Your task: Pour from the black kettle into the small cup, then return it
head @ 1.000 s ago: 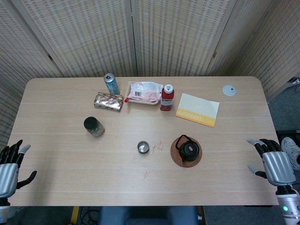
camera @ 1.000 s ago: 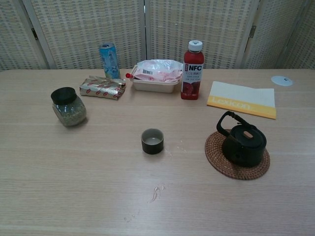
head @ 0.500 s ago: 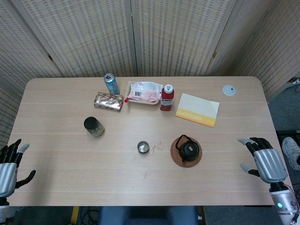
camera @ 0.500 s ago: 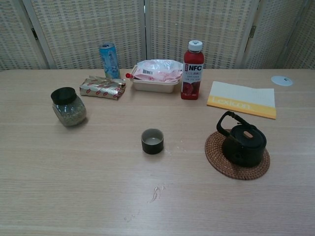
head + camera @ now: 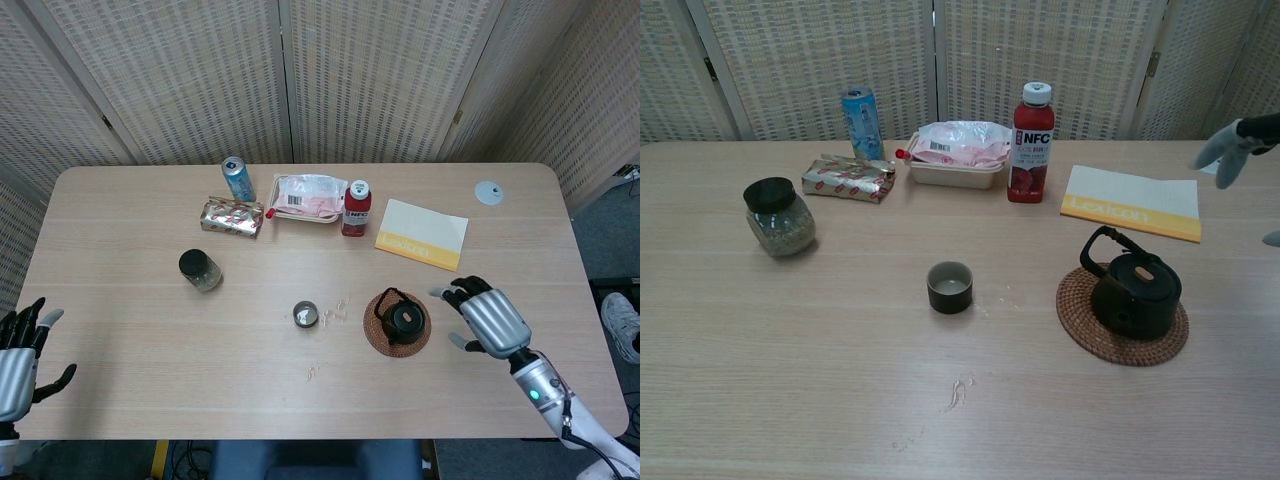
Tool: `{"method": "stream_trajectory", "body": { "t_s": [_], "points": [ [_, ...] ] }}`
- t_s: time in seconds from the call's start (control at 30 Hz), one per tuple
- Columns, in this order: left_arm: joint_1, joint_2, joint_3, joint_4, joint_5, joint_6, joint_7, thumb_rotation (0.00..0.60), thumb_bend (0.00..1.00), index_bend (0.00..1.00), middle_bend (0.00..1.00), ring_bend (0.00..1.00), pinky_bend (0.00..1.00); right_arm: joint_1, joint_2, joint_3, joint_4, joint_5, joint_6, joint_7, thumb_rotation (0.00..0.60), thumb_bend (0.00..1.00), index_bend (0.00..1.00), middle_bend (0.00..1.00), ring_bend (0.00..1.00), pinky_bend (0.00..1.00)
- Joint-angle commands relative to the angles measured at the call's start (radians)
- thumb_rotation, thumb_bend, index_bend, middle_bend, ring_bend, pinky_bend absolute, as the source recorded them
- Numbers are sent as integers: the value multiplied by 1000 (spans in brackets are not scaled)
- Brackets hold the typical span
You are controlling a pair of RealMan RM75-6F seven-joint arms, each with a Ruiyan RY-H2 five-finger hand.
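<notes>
Black kettle [image 5: 405, 320] sits on woven trivet [image 5: 376, 337], lower centre-right of head view; small cup [image 5: 306, 315] just left of it, apart. Right hand [image 5: 484, 315] hovers right of kettle, fingers spread, empty, not touching. Left hand [image 5: 18, 355] at bottom-left edge, fingers apart, holding nothing.

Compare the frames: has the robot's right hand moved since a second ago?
Yes. The right hand has swung inward from the table's edge toward the black kettle.

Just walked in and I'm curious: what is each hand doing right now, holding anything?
Left hand: open, empty, at the table's near left edge.
Right hand: open, empty, beside the black kettle, not touching it.
</notes>
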Motion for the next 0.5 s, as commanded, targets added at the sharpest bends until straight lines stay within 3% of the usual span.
{"method": "stream_trajectory", "body": {
  "t_s": [0.03,0.5],
  "points": [
    [1,3,1,-4,-3,-2,4,600,250,145,3,62,0,72,-39,31,10,40,-87,16,600,110,239,343,196,221],
    [9,17,5,-18,-14,-5,11,600,251,169,3,62,0,278,-140,77,70,138,-312,31,600,64,241,326,194,149]
  ]
}}
